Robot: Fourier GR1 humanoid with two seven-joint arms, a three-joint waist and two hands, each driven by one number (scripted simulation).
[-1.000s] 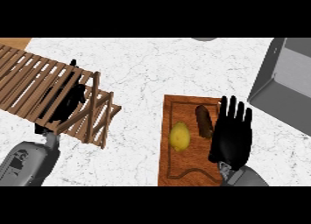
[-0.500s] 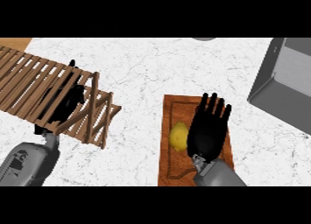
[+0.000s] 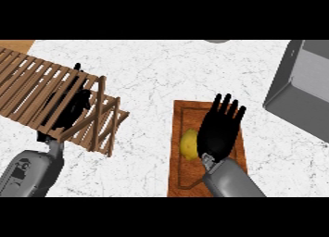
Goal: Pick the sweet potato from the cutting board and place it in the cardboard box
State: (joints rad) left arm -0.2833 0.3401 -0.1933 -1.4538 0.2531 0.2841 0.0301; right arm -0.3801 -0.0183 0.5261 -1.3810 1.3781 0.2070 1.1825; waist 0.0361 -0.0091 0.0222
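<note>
Right robot hand [image 3: 218, 132]: spread wide, fingers straight and pointing up the view; it holds nothing that can be seen. It lies over the middle of the board [image 3: 185, 178], fingertips near the far edge.
Right forearm: grey, enters from the lower edge and covers the board's near right part.
Left robot hand [image 3: 71, 106]: at the view's left, behind the rack [image 3: 30, 78]; fingers up and relaxed, nothing in them. The slats screen most of it.
Sweet potato: hidden. It shows nowhere on the bare board, and the right robot hand covers the only place on the board where it could lie.
Sweet potato, long axis and heading: cannot tell.
Lemon [image 3: 188, 144]: yellow, on the board just left of the right robot hand; its right side is covered by the palm.
Board: brown, long axis running up the view, on the white marbled tabletop [image 3: 160, 69].
Box [image 3: 310, 92]: grey, at the right, cut off by the view's edge; well apart from the board.
Rack: wooden, slatted, runs off the upper left corner.
</note>
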